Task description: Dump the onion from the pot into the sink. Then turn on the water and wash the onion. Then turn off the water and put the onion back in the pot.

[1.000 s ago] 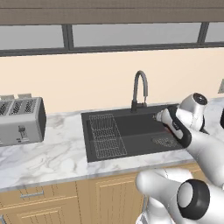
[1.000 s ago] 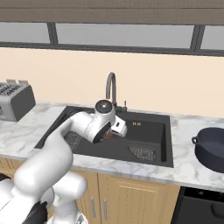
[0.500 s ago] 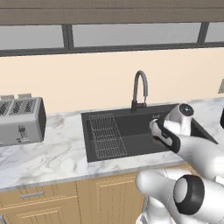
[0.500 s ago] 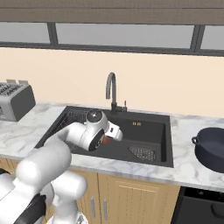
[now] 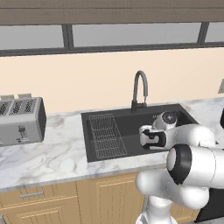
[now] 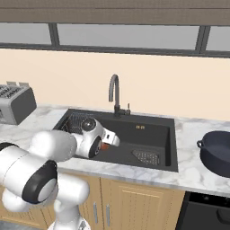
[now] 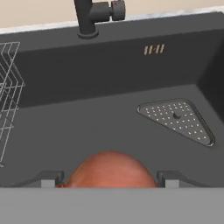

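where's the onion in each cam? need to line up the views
Left base view: I can't make it out; the arm covers that part of the sink.
Right base view: onion, a sliver just right of the wrist, held in the gripper.
Hand view: bottom centre, between the gripper fingertips.
Shared landmark: faucet.

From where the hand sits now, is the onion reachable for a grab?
It's already grabbed. The hand is down in the sink, closed, with the onion held between its two fingers. The onion shows between them, already gripped.
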